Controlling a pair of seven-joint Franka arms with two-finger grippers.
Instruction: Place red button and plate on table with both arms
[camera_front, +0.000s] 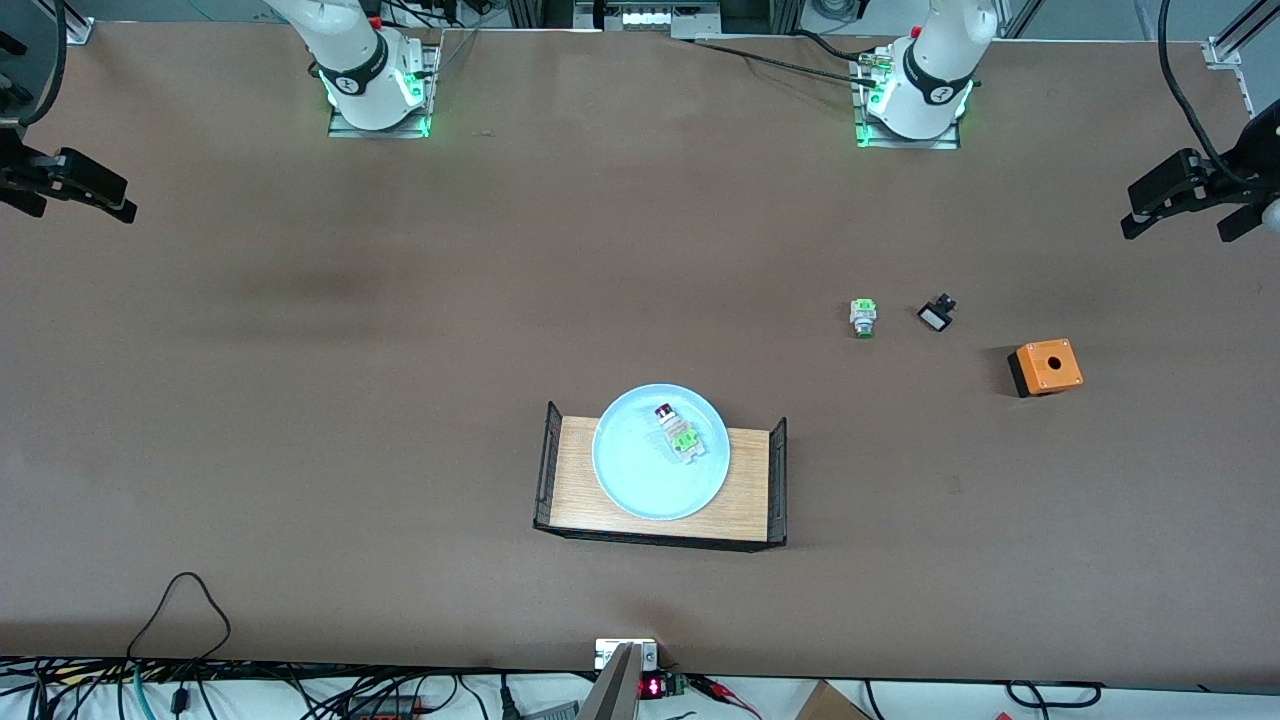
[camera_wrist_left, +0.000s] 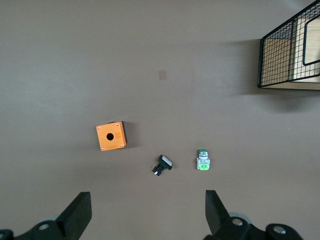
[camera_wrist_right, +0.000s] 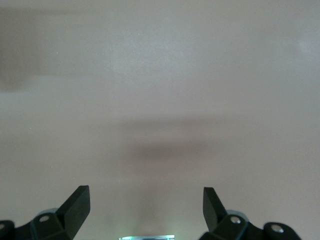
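The pale blue plate (camera_front: 640, 475) lies on a small wooden tray (camera_front: 575, 480) in the middle of the brown table (camera_front: 400, 350). The red button (camera_front: 674, 430) lies on its side on the plate, dark red cap toward the robots' bases. My left gripper (camera_front: 1180, 222) is open and empty, held up over the left arm's end of the table; in the left wrist view (camera_wrist_left: 148, 210) the orange box, the two small switches and a corner of the tray are in sight. My right gripper (camera_front: 80, 208) is open and empty over the right arm's end; its wrist view (camera_wrist_right: 145, 205) shows only bare table. Both are well apart from the plate.
A green-capped switch (camera_front: 863, 318) (camera_wrist_left: 203, 160), a small black-and-white switch (camera_front: 936, 314) (camera_wrist_left: 162, 164) and an orange box (camera_front: 1045, 367) (camera_wrist_left: 111, 136) lie toward the left arm's end. The tray has black wire ends (camera_wrist_left: 287, 57). Cables hang along the table's near edge.
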